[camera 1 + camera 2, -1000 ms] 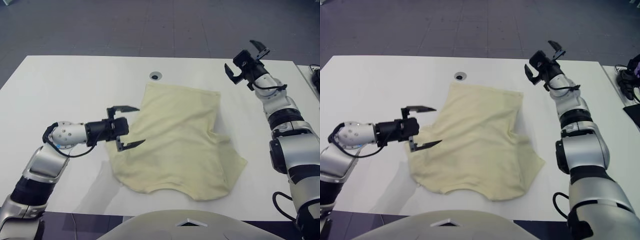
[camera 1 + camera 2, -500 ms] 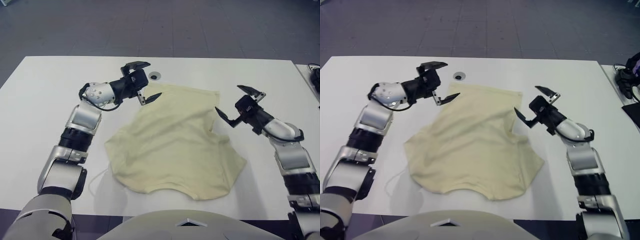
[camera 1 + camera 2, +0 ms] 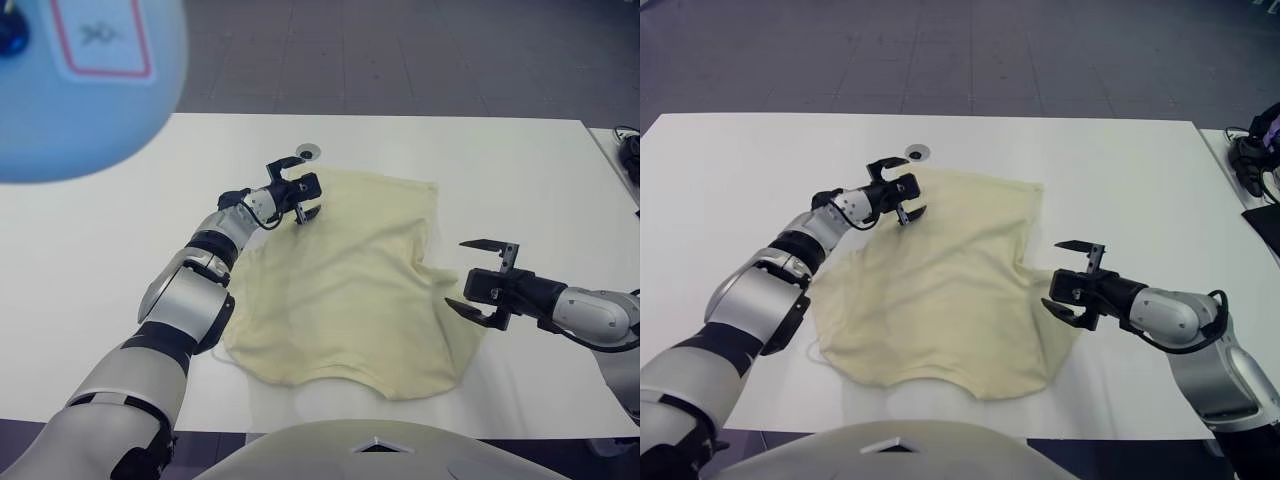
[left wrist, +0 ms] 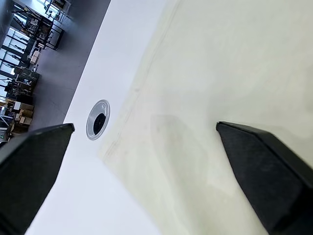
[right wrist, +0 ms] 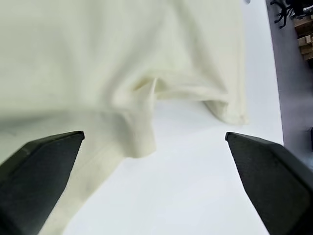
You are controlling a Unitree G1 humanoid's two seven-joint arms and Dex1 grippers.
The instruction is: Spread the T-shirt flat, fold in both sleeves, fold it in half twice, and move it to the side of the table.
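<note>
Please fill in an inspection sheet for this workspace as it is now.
surface: white table, round hole near its far edge.
job's things: pale yellow T-shirt, rumpled, not yet flat.
clutter: nothing seen.
grippers: left gripper open at the shirt's far left corner; right gripper open at its right edge.
cables: dark bundle beside the table, right side; cannot tell more.
surroundings: grey tiled floor; blue shape close to the camera, cannot tell what.
</note>
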